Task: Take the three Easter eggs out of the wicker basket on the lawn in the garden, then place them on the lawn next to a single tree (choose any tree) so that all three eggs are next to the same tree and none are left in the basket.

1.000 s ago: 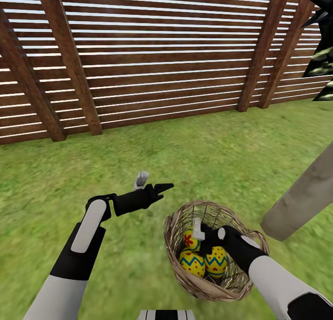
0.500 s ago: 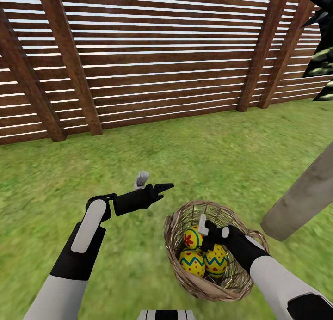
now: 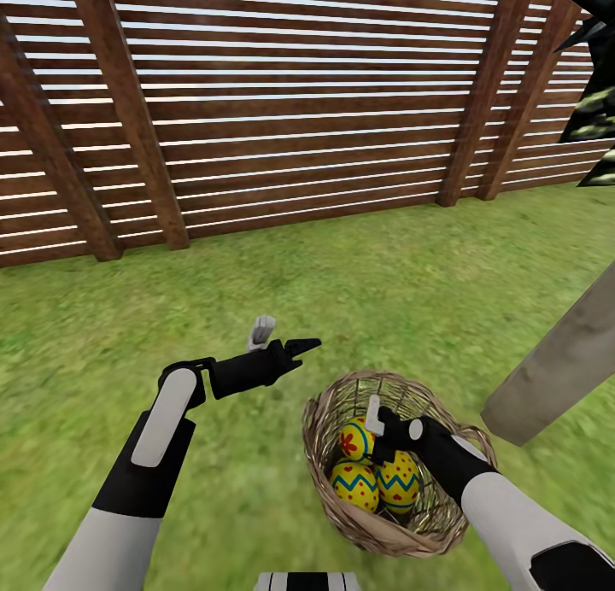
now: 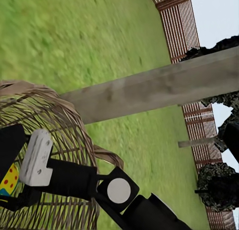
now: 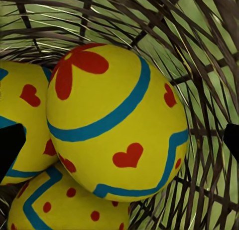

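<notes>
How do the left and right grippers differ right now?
The left gripper hangs over bare green lawn beside the woven wicker basket, empty; the right gripper reaches inside the basket. The right gripper's open black fingertips flank the flower-marked yellow egg; the left gripper is near no egg. Both have black fingers.

No readable text, labels, brands or numbers appear on anything here

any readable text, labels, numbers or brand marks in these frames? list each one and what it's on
None: no words, numbers, labels or brand marks can be read in any view.
The Easter eggs carry only painted blue bands, red hearts, dots and a flower mark.
The wicker basket, the fence, the tree trunk and both arms are unmarked.
</notes>
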Available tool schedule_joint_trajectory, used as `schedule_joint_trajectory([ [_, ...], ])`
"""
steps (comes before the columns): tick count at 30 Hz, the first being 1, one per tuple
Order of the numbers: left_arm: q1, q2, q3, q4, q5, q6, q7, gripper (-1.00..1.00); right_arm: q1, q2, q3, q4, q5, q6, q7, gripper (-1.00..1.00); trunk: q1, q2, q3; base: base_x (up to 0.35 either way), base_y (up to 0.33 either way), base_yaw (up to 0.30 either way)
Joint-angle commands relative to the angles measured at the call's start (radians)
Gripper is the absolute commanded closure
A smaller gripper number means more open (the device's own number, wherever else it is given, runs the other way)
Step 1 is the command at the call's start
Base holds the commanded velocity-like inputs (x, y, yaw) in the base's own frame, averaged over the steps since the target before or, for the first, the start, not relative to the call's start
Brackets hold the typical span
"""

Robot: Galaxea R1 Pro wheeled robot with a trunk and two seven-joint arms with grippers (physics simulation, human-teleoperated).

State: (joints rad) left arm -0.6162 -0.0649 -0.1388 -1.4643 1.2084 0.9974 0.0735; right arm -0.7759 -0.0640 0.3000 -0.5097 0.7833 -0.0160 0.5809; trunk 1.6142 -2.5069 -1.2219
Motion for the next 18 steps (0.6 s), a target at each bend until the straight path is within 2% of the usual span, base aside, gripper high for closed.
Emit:
schedule_joint_trajectory([
  [1, 0.0, 0.0, 0.001, -0.001, 0.008, 0.003, 0.007, -1.0, 0.0, -0.001, 0.004, -0.002, 0.009, -0.003, 0.003, -1.0, 0.0, 0.0, -0.001, 0.0, 0.0, 0.0],
  [18, 0.0, -0.001, -0.001, 0.001, 0.008, 0.003, 0.005, -1.0, 0.0, -0.004, 0.013, -0.001, 0.012, -0.018, 0.01, -1.0, 0.002, -0.001, -0.016, 0.0, 0.0, 0.0],
])
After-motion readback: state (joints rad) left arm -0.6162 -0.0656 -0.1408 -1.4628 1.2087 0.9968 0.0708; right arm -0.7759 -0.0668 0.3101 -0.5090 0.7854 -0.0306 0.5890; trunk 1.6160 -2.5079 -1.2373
